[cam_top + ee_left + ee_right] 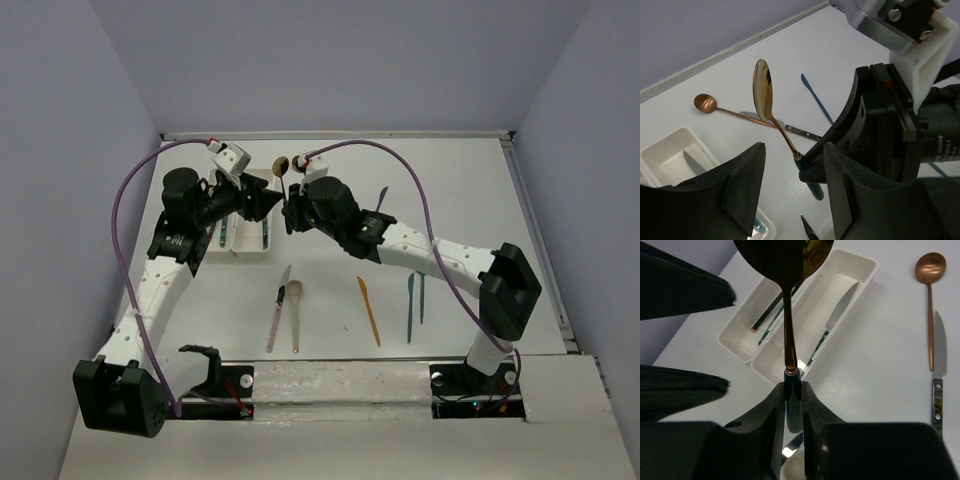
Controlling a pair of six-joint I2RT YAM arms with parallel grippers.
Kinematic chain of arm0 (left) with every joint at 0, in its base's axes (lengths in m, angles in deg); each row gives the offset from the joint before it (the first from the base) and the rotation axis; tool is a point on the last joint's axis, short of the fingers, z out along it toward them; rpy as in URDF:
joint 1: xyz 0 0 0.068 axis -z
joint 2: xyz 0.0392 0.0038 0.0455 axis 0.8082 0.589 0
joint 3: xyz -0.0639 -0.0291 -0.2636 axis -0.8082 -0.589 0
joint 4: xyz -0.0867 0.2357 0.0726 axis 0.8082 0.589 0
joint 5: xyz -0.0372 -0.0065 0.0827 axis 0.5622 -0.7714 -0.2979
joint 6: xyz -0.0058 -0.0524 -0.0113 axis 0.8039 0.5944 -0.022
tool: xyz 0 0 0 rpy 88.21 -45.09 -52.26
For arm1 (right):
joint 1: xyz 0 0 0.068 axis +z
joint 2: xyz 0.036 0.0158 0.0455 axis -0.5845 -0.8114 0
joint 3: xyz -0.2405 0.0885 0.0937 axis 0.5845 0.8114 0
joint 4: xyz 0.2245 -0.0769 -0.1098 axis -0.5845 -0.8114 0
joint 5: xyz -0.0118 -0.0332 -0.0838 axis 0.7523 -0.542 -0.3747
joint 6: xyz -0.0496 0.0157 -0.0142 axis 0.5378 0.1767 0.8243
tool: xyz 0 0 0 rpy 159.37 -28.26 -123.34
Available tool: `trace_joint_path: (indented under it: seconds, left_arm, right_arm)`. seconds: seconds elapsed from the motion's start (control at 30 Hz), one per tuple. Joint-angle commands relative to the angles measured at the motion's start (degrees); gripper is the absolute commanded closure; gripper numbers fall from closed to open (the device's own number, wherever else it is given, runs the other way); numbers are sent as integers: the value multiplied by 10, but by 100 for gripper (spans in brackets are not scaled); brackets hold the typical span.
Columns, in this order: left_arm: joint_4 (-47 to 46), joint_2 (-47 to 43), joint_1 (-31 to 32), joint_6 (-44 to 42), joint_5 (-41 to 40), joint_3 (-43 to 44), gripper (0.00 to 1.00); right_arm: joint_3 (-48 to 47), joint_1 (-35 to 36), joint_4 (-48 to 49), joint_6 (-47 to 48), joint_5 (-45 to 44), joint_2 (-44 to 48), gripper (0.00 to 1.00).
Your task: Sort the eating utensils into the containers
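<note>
While pinched by its teal handle, sticks bowl-up out of the right claw (792, 390): shiny copper-bowled, teal-handled spoon (787, 330), lifted clear of the white table (880, 390). Clamped narrow on that handle, nothing else in the grip. Just past the fingertips, pair of narrow white plastic trays (867, 265), silver knife (840, 305) lying in one. Off to that claw's right, small all-copper spoon (930, 315) beside a dark-handled silver knife (938, 355). Left claw (794, 187) part open, close up against the held spoon.
</note>
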Motion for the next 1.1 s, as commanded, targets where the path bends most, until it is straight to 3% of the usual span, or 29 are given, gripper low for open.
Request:
trace_joint_path:
  seconds: [0.0, 0.3, 0.63, 0.73, 0.87, 0.97, 1.0, 1.03, 1.07]
  left_arm:
    - [-32, 16, 5, 21, -27, -12, 40]
    - [-71, 31, 6, 53, -107, -30, 47]
    - [-90, 44, 6, 81, -57, -41, 54]
    - [-89, 49, 6, 86, -50, -43, 64]
    - [-83, 53, 6, 84, -57, -42, 99]
    - [-74, 52, 5, 77, -73, -40, 100]
    - [-72, 49, 4, 68, -76, -41, 100]
    - [-72, 47, 2, 62, -76, -42, 100]
    - [-70, 46, -2, 55, -78, -44, 100]
  right_arm:
    - [-52, 11, 57, 7, 20, -10, 100]
    - [-74, 22, 58, 6, 39, -36, 100]
    - [-91, 22, 57, 5, 53, -55, 100]
    - [-95, 22, 56, 4, 56, -57, 100]
    - [-93, 22, 55, 2, 59, -58, 100]
    - [-90, 22, 56, 0, 60, -60, 100]
    - [-87, 22, 54, -4, 58, -63, 96]
    - [-84, 22, 55, -6, 58, -63, 84]
    - [-82, 22, 54, -10, 55, -64, 65]
